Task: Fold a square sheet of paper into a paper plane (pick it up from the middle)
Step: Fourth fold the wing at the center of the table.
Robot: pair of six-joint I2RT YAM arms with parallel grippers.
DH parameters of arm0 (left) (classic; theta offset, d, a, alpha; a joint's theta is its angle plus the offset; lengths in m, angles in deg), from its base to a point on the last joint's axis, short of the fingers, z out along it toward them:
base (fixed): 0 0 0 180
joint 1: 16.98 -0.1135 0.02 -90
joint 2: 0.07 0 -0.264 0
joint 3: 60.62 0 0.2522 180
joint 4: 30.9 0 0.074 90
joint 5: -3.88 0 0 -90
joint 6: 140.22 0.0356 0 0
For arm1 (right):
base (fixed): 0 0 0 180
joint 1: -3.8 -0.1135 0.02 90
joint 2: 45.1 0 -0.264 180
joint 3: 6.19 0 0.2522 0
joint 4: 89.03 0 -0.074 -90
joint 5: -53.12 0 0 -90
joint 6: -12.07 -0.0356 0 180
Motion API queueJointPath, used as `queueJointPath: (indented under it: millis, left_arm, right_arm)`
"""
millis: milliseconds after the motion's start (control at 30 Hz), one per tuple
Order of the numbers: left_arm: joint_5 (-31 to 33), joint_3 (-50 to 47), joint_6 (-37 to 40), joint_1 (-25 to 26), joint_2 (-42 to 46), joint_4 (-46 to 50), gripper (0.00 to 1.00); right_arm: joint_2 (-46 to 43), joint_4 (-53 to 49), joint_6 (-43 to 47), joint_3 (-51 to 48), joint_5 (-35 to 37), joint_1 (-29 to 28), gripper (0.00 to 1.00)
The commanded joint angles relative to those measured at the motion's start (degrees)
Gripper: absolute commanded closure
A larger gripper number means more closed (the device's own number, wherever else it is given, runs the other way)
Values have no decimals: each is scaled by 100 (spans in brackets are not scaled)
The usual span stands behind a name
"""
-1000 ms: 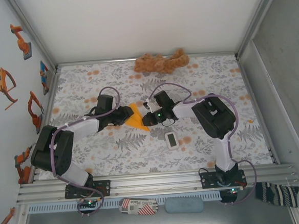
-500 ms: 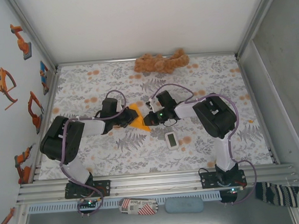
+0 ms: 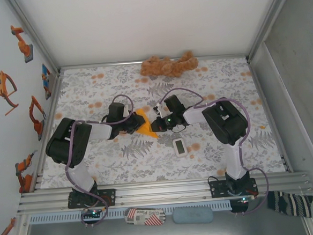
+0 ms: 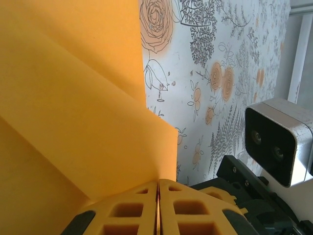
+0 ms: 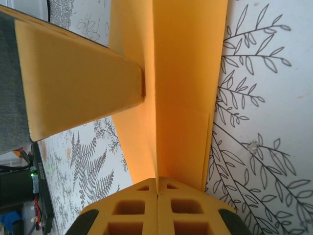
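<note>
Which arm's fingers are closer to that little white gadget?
Right. The right fingers pinch the orange paper just beyond and left of the white gadget; the left fingers grip the paper's other side, farther off.

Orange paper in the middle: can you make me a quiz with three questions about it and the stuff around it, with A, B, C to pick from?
1. Where is the orange paper?
A. between the left gripper and the right gripper
B. at the far edge
C. at the near edge

2. What colour is the small device lying near it?
A. black
B. white
C. green

3. How is the left gripper?
A. wide open
B. shut on nothing
C. shut on the paper

Answers:
1 A: the top view shows the paper reaching from one gripper to the other.
2 B: its case is plainly white.
3 C: the left wrist view shows its fingers pressed together with the paper in the seam.
</note>
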Motion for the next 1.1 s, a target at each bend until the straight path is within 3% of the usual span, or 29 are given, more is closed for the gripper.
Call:
queueJointPath:
  millis: [0,533,1067]
  left_arm:
    - [82,163,17,-6,-115,241,91]
    - [-4,357,102,-11,-212,489,91]
    - [12,366,140,-7,-222,568,92]
  right_arm:
    - [121,-535,-39,-169,20,42,100]
    - [-324,-546,-23,-228,-340,95,87]
    - [-391,-1160,318,-157,-337,113,86]
